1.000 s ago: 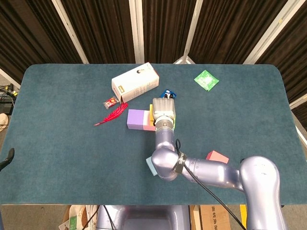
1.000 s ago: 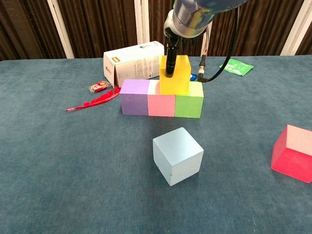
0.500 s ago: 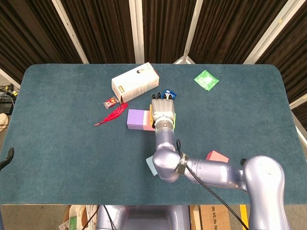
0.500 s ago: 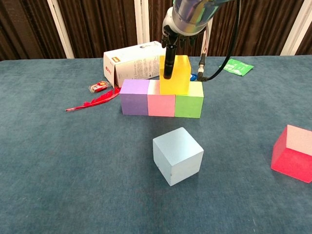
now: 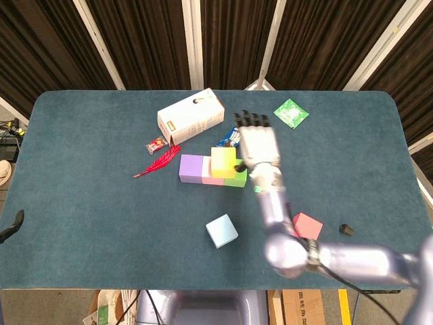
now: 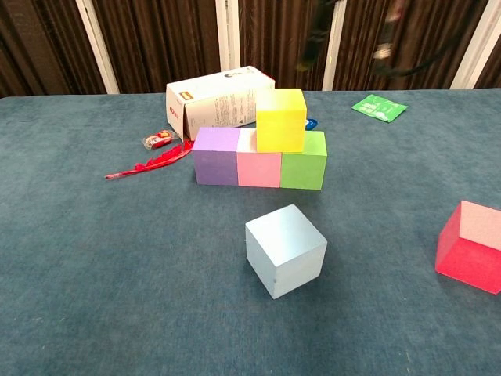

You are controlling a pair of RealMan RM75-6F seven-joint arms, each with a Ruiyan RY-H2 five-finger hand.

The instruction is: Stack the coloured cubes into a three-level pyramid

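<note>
The right hand (image 5: 257,145) is hovering empty above the table with fingers spread wide. The yellow cube (image 6: 281,119) is resting on the pink cube (image 6: 259,168) and green cube (image 6: 304,169), beside the purple cube (image 6: 216,155).

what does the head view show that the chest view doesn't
Only the head view: the right hand, fingers spread and holding nothing, right of the yellow cube, and a small dark object near the table's right edge. Both views: the cubes' front faces, showing yellow sitting across the pink and green cubes. Both: the purple cube, blue cube, red cube, white box, red feather and green packet.
</note>
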